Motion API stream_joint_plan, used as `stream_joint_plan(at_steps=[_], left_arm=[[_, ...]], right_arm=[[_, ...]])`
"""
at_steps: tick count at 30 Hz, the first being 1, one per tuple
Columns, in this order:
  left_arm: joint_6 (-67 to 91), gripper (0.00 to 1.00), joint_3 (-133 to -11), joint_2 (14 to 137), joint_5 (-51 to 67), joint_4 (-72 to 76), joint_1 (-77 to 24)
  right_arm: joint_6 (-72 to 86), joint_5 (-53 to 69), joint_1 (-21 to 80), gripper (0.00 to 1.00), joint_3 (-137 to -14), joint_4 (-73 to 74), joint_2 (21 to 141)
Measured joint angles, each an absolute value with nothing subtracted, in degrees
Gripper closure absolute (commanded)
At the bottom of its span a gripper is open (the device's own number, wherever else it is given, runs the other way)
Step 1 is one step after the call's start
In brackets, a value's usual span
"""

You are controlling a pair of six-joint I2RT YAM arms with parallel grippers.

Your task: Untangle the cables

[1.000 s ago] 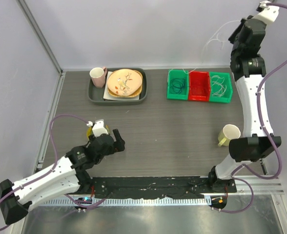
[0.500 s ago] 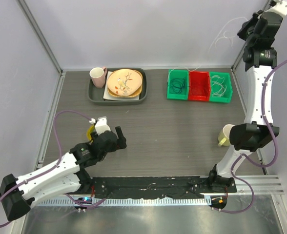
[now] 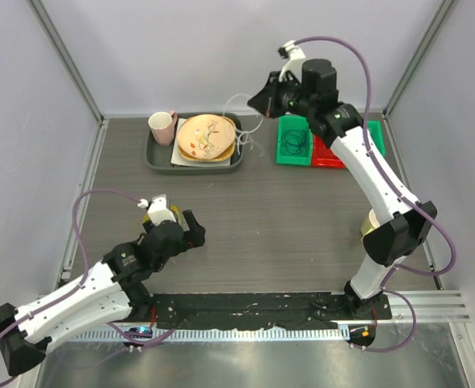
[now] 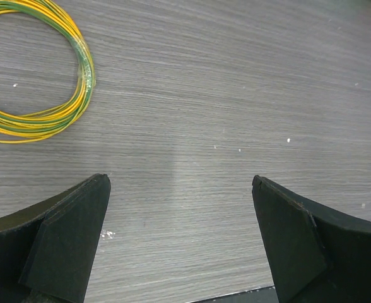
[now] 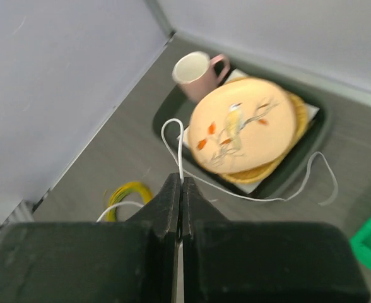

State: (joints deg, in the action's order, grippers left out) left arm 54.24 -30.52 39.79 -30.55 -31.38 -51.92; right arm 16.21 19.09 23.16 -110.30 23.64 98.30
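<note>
The right jaws pinch shut on the white cable [image 5: 180, 154], which sags from their tips in loose loops toward the plate [image 5: 245, 123] beyond, while the left jaws gape empty over the bench [image 4: 236, 95]; light, limp and slippery, this cable probably wants gripping near a free end.

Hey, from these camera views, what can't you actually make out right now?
- Top view: the right arm covers most of the red bin, hiding its contents.
- Top view: the yellow cup sits mostly behind that arm's elbow.
- Left wrist view: the yellow-green wire ring is cut off by the left edge.
- Right wrist view: blurred; the white cable vanishes inside the shut right tool.
</note>
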Motion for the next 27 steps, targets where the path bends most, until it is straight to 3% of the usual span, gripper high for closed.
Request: stream_joint_plan(at_steps=[5, 11, 20, 27], left_arm=[[55.35, 0.0, -29.36, 32.97, -31.22, -33.93, -51.81], [56.05, 0.0, -29.23, 28.62, -32.75, -37.21, -51.72], [56.6, 0.0, -29.21, 28.51, -33.52, -38.5, -51.72], [56.6, 0.0, -29.21, 30.17, -33.65, -38.46, -51.72]], right_arm=[[16.4, 23.05, 26.74, 0.99, -106.74, 24.73, 96.99], [15.64, 16.93, 25.98, 0.99, -106.5, 25.15, 92.42], [9.23, -9.61, 25.85, 0.99, -106.65, 24.49, 79.2], [3.11, -23.9, 20.62, 0.99, -112.79, 24.95, 79.72]])
